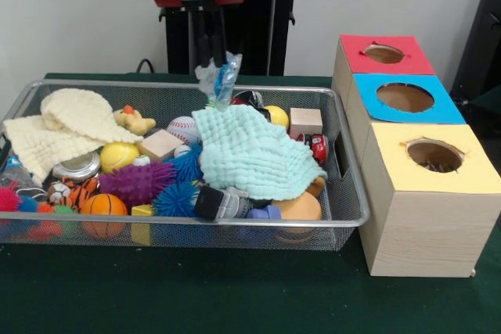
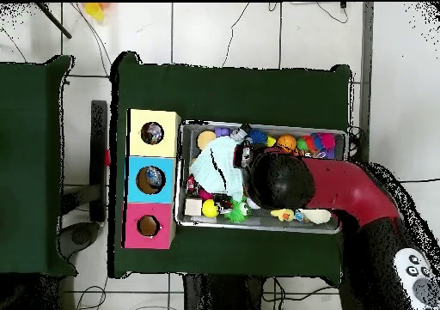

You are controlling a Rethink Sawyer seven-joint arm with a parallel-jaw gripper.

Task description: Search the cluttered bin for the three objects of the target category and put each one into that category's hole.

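From the front I see the tool (image 1: 213, 59) above the bin (image 1: 344, 193), clenched on a clear crinkly bag (image 1: 219, 80) lifted over the aqua cloth (image 1: 254, 154). Red (image 1: 415, 56), blue (image 1: 446, 107) and yellow boxes (image 1: 470, 174) stand beside the bin.

Overhead, the arm (image 2: 344, 191) covers the bin's middle; the tool is hidden there, and the boxes touch the bin on the green worktop (image 2: 232, 83).

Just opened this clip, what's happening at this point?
A red robot arm hangs over a wire mesh bin full of toys, balls and cloths. Its gripper is holding up a crumpled clear plastic wrapper with blue on it, lifted above the light blue cloth. To the side stand three wooden boxes with holes on top: red, blue and yellow. The wrapper has not yet been carried to any of them.
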